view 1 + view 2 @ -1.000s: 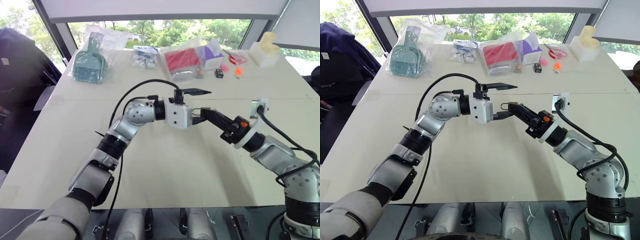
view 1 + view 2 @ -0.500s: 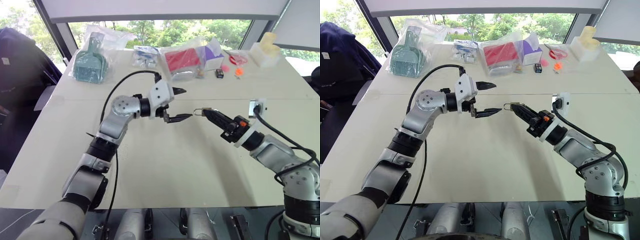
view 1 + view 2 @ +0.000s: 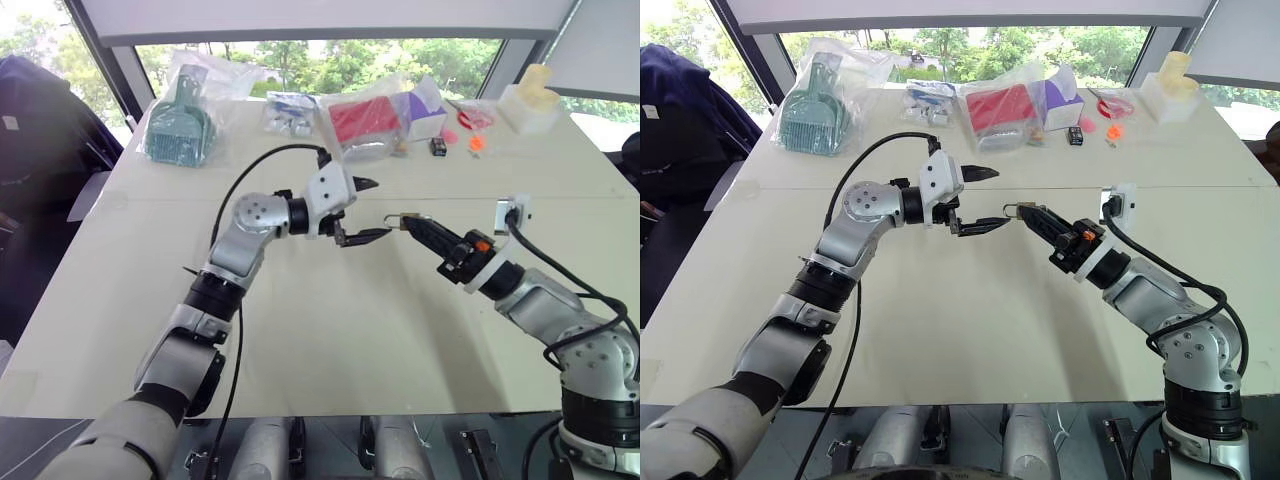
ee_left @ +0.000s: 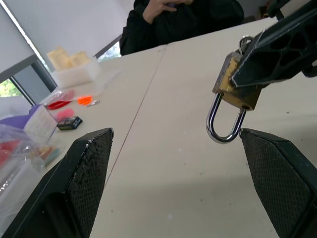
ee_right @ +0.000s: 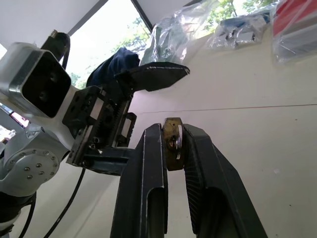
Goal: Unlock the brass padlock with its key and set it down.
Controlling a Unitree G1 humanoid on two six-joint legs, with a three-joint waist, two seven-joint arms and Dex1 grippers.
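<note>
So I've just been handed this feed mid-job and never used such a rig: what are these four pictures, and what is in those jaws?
You are looking through a two-armed humanoid robot. The two wide pictures come from the two eyes of its head camera, looking down over a pale table; both show the same scene. The other two come from cameras on each wrist, looking along that arm's own black fingers.

The right gripper is shut on the brass padlock, pinching its yellow body so the silvery loop sticks out. The left gripper stands open just beside it, its fingers apart from the lock. No key can be made out in its jaws.

Along the far edge lie various items: a bagged teal scoop, a bagged red pack, a small black box and a pale container. A person in dark clothing sits past the table.
</note>
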